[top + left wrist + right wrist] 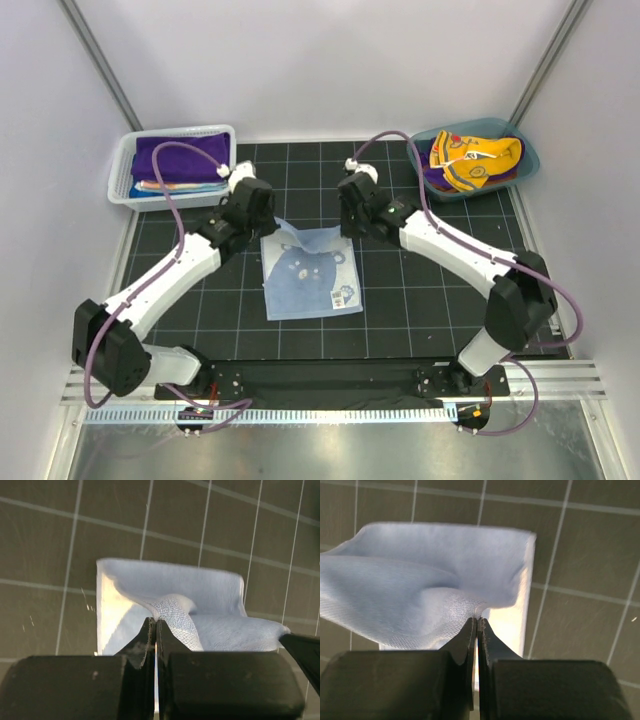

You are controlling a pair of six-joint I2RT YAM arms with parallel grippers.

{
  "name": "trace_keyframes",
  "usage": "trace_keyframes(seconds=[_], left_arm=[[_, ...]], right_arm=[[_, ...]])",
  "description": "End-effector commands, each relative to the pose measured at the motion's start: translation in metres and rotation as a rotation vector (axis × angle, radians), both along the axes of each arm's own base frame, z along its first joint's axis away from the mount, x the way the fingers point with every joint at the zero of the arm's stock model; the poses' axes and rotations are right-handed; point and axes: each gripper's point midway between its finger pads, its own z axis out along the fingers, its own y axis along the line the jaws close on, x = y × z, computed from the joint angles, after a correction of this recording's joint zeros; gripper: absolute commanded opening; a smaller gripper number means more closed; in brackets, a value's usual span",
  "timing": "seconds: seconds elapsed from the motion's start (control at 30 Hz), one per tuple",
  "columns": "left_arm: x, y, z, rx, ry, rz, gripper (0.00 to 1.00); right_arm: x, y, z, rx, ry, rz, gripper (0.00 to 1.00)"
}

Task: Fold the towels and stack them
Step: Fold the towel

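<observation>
Light blue towel point(310, 282): far corners pinched by left gripper point(154, 630) and right gripper point(477, 625), arms angled inward; basket point(120, 176), tub point(533, 160) flank bench point(420, 300).

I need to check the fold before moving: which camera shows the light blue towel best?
Top external: most of the light blue towel lies on the mat, far corners pinched by the left gripper and right gripper. Each wrist view shows only its own pinched corner and nearby cloth.

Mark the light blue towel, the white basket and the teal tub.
light blue towel point(312, 285): top view, flat middle of the cloth.
white basket point(121, 175): top view, its left wall.
teal tub point(530, 160): top view, its right rim.
</observation>
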Motion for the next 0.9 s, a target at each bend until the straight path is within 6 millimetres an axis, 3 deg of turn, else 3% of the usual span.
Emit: trace_keyframes(seconds=[0.0, 0.07, 0.1, 0.23, 0.3, 0.33, 0.47, 0.7, 0.77, 0.8, 0.87], left_arm=[[0.032, 0.015, 0.021, 0.014, -0.046, 0.038, 0.0], [0.046, 0.016, 0.02, 0.014, -0.039, 0.038, 0.0], [0.06, 0.018, 0.027, 0.01, -0.048, 0.05, 0.0], [0.084, 0.027, 0.045, 0.028, -0.072, 0.063, 0.0], [0.093, 0.03, 0.044, 0.037, -0.063, 0.061, 0.0], [0.099, 0.035, 0.052, 0.029, -0.078, 0.072, 0.0], [0.108, 0.043, 0.059, 0.024, -0.083, 0.078, 0.0], [0.1, 0.04, 0.064, -0.015, -0.064, 0.05, 0.0], [0.091, 0.039, 0.068, -0.039, -0.067, 0.04, 0.0], [0.084, 0.04, 0.057, -0.04, -0.042, 0.035, 0.0], [0.072, 0.036, 0.057, -0.073, -0.034, 0.014, 0.0]], right_arm=[[0.027, -0.009, 0.007, -0.006, 0.018, 0.024, 0.01], [0.048, -0.006, 0.024, 0.022, -0.011, 0.024, 0.01], [0.063, -0.005, 0.033, 0.025, -0.024, 0.027, 0.01], [0.097, -0.005, 0.055, 0.018, -0.066, 0.026, 0.01], [0.106, -0.007, 0.061, 0.013, -0.069, 0.024, 0.01], [0.116, -0.008, 0.069, 0.019, -0.086, 0.014, 0.01], [0.128, -0.012, 0.082, 0.025, -0.11, 0.003, 0.01], [0.119, -0.014, 0.098, 0.051, -0.12, 0.004, 0.01], [0.111, -0.017, 0.089, 0.049, -0.095, 0.002, 0.01], [0.106, -0.018, 0.095, 0.063, -0.103, 0.009, 0.01], [0.095, -0.022, 0.082, 0.064, -0.072, 0.009, 0.01]])
